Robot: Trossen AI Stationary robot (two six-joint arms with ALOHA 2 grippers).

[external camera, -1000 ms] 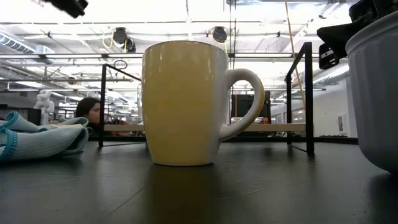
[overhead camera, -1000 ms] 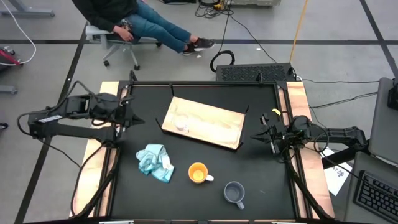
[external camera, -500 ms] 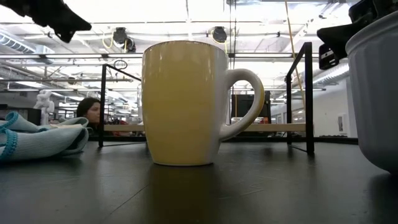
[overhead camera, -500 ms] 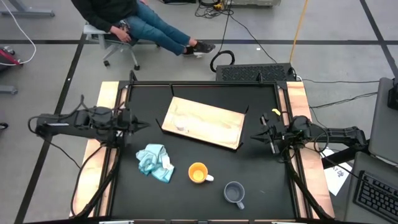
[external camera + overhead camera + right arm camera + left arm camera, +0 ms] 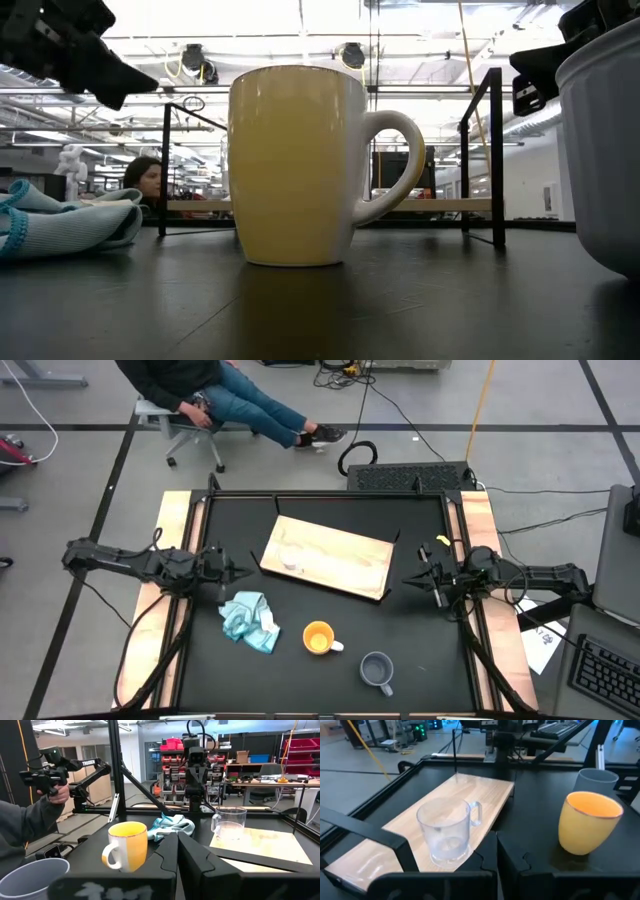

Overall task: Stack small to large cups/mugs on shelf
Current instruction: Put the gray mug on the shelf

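The small clear glass cup point(image 5: 291, 562) stands upright on the left part of the light wooden shelf board point(image 5: 340, 550), which a black frame holds a little above the black table; the cup also shows in the left wrist view point(image 5: 447, 832). The orange mug point(image 5: 319, 638) with a white handle and the grey-blue mug point(image 5: 377, 671) stand on the table toward the near edge. My left gripper point(image 5: 238, 572) is shut and empty, in the air left of the board. My right gripper point(image 5: 413, 579) is shut and empty, right of the board.
A crumpled light blue cloth point(image 5: 248, 620) lies on the table left of the orange mug. A black frame rail point(image 5: 330, 494) runs round the table. A person sits on a chair point(image 5: 200, 400) beyond the far edge; another person's sleeve and hand point(image 5: 35, 815) show in the right wrist view.
My left gripper has come down and moved toward the table's near edge and a little to the right, ending nearer the cloth and the board's left end. It stays shut. The cups, the board and my right arm have kept still.
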